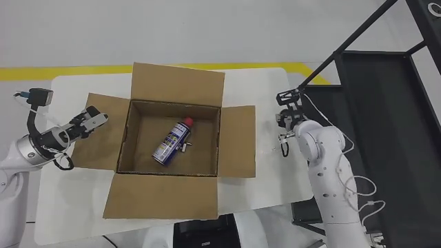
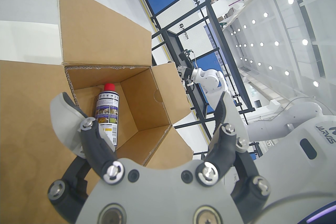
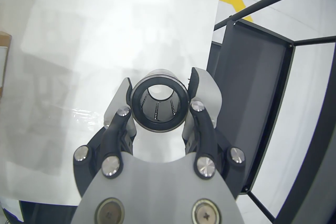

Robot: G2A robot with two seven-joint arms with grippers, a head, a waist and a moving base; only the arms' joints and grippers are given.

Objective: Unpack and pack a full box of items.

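Note:
An open cardboard box (image 1: 176, 86) stands mid-table with all its flaps spread out. Inside lies a blue and white spray can (image 1: 172, 142) with a red cap, also seen in the left wrist view (image 2: 107, 114). My left gripper (image 1: 95, 119) hangs open over the box's left flap, nothing between its fingers (image 2: 65, 114). To the right of the box, near the table's right edge, my right gripper (image 3: 160, 78) is shut on a metal bearing sleeve (image 3: 160, 107), a short hollow cylinder with a black rim, held above the white tabletop.
A black metal rack (image 1: 386, 110) stands just beyond the table's right edge, close to the right arm. The white table (image 1: 272, 89) has bare room right of the box. A yellow floor line (image 1: 69, 72) runs behind the table.

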